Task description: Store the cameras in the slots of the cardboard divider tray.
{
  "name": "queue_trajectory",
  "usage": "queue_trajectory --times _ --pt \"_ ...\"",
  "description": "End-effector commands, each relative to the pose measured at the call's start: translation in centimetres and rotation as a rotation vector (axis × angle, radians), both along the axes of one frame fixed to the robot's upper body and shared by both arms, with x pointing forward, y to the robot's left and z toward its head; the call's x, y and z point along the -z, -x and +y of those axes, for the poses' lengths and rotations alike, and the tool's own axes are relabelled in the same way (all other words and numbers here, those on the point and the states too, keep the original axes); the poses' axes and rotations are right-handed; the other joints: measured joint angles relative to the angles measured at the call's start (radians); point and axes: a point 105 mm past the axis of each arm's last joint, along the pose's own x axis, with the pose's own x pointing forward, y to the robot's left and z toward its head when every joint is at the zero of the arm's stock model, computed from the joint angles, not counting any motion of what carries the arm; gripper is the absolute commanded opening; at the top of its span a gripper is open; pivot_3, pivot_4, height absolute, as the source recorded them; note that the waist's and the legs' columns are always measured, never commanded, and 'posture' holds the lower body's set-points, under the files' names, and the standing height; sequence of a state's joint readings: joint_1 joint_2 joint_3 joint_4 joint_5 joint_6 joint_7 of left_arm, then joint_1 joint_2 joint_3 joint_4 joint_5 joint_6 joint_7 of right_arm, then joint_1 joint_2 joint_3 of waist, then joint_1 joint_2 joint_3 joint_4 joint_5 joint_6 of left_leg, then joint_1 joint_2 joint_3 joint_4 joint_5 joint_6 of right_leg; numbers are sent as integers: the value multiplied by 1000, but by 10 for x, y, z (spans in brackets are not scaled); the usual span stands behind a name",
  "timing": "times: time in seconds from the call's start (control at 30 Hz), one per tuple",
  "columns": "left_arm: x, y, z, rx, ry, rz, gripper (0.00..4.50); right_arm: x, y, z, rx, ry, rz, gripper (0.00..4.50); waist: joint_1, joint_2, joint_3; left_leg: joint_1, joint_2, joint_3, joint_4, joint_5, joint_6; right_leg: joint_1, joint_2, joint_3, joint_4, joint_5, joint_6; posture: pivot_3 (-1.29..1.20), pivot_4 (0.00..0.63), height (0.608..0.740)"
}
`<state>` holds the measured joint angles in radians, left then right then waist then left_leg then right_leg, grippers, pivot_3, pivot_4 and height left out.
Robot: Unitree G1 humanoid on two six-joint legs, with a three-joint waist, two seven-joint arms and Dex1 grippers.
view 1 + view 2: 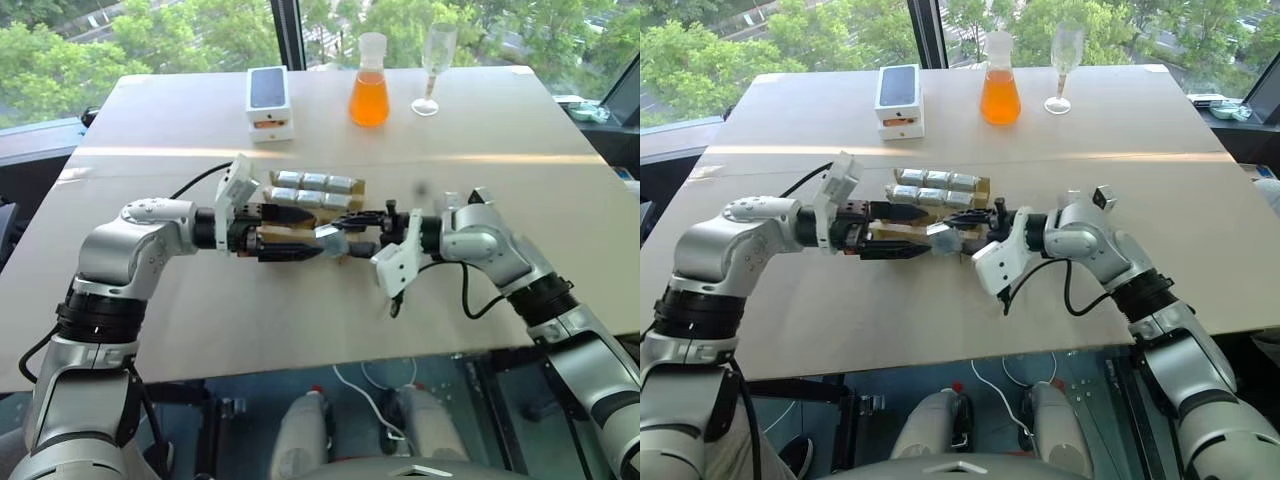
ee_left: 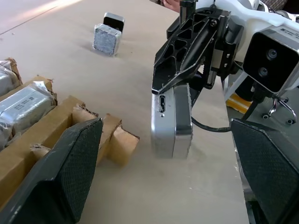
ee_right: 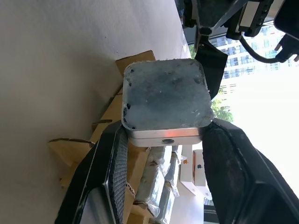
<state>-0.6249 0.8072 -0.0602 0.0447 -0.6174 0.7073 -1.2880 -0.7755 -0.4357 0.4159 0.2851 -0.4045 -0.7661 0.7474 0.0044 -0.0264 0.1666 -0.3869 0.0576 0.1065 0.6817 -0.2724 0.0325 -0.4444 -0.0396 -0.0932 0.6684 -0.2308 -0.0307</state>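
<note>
The cardboard divider tray [image 1: 352,187] lies mid-table with several wrapped silver cameras [image 1: 314,182] in its far slots. My right gripper [image 1: 346,234] is shut on one silver camera [image 1: 329,238], held on edge just off the tray's near corner. In the right wrist view this camera [image 3: 163,100] sits between both black fingers [image 3: 110,172], with the tray [image 3: 110,116] behind it. My left gripper [image 1: 318,232] points at it from the other side, open, its fingers [image 2: 65,168] on either side of the held camera [image 2: 170,123] without touching. Two more cameras [image 2: 107,38] rest on the bare table beyond.
A white phone box [image 1: 270,100], a flask of orange liquid [image 1: 369,88] and a wine glass [image 1: 432,65] stand at the table's far side. The table's front edge [image 1: 300,368] runs close below both arms.
</note>
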Motion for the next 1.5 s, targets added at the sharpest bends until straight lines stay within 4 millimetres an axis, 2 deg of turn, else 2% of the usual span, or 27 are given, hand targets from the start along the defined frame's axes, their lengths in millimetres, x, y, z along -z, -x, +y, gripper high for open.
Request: queue_trajectory --times 0.03,0.07,0.1,0.13,0.23,0.27,0.33,0.37,0.53,0.57,0.6,0.67,0.7,0.83,0.9,1.1,1.23,1.5 --pt "-9 0 -5 31 4 -39 4500 -18 3 5 -26 -47 -56 1733 -2 0 0 0 0 0 1 0 0 0 0 0 1 0 0 0 150 740" --pt "-8 0 -5 35 0 -38 4500 -18 4 5 -26 -47 -56 1733 -2 0 0 0 0 0 1 0 0 0 0 0 1 0 0 0 150 740" --pt "-7 0 -5 40 -8 -36 3952 -18 4 5 -26 -49 -55 1733 -3 0 0 0 0 0 2 0 0 0 0 0 2 0 0 0 150 740" --pt "-6 1 -5 45 -13 -33 3688 -19 4 5 -26 -50 -55 1733 -4 0 0 0 0 0 2 0 0 0 0 0 2 0 0 0 150 740" --pt "-5 2 -5 52 -16 -26 2346 -20 5 6 -26 -54 -56 1733 -9 0 0 0 0 0 2 0 0 0 0 1 3 0 0 0 150 740" --pt "-5 2 -5 52 -20 -27 1751 -20 5 6 -28 -54 -57 1733 -11 0 0 0 0 0 2 0 0 0 0 1 3 0 0 0 150 740" --pt "-4 1 -5 48 -22 -30 849 -20 6 7 -32 -55 -56 1733 -14 0 0 1 0 0 2 0 0 0 0 1 4 0 0 0 150 740" --pt "-4 0 -4 47 -23 -31 707 -20 7 7 -34 -57 -55 1733 -15 0 0 1 0 0 2 0 0 0 0 1 4 0 0 0 150 740" --pt "-6 -3 -2 41 -30 -53 714 -18 8 7 -36 -50 -29 1733 -16 0 0 1 0 1 2 0 0 -1 -1 2 4 0 0 0 150 740" --pt "-7 -4 -1 41 -33 -64 714 -16 8 6 -29 -49 -7 2793 -16 0 0 1 0 1 2 0 0 -1 -1 2 5 0 0 0 150 740" --pt "-8 -5 1 43 -39 -77 714 -14 8 6 -21 -51 22 3085 -16 0 0 1 0 1 2 0 0 -1 -1 2 5 0 0 0 150 740" --pt "-10 -9 7 46 -65 -118 714 -10 9 4 -2 -60 115 4098 -15 0 0 1 0 1 2 0 0 -1 -1 2 5 0 0 0 150 740" --pt "-11 -10 12 51 -84 -138 714 -9 10 3 1 -71 160 4446 -15 0 0 1 0 1 2 0 0 -1 0 2 5 0 0 0 150 740" --pt "-23 -16 41 74 -133 -216 714 -14 18 -5 19 -213 376 4446 -16 0 0 1 0 2 2 0 0 -1 0 2 5 0 0 0 150 740" --pt "-30 -23 56 65 -158 -272 714 -8 20 -16 53 -261 530 4446 -15 0 0 1 0 1 3 0 0 -1 0 1 5 0 0 0 150 740" --pt "-18 -42 90 -9 -258 -366 714 11 34 -42 138 -448 940 4446 -8 -1 0 0 -1 1 3 0 1 -1 -1 1 5 0 0 0 150 740" --pt "-10 -51 91 -14 -282 -403 714 20 37 -51 210 -512 1007 4446 -5 -3 1 -1 -1 0 3 -1 1 -2 0 -1 5 0 0 0 150 740" --pt "-2 -62 75 22 -306 -441 714 30 43 -61 304 -577 1016 4446 1 -4 1 -6 -2 -3 5 -1 1 -4 0 -5 3 0 0 0 150 740"
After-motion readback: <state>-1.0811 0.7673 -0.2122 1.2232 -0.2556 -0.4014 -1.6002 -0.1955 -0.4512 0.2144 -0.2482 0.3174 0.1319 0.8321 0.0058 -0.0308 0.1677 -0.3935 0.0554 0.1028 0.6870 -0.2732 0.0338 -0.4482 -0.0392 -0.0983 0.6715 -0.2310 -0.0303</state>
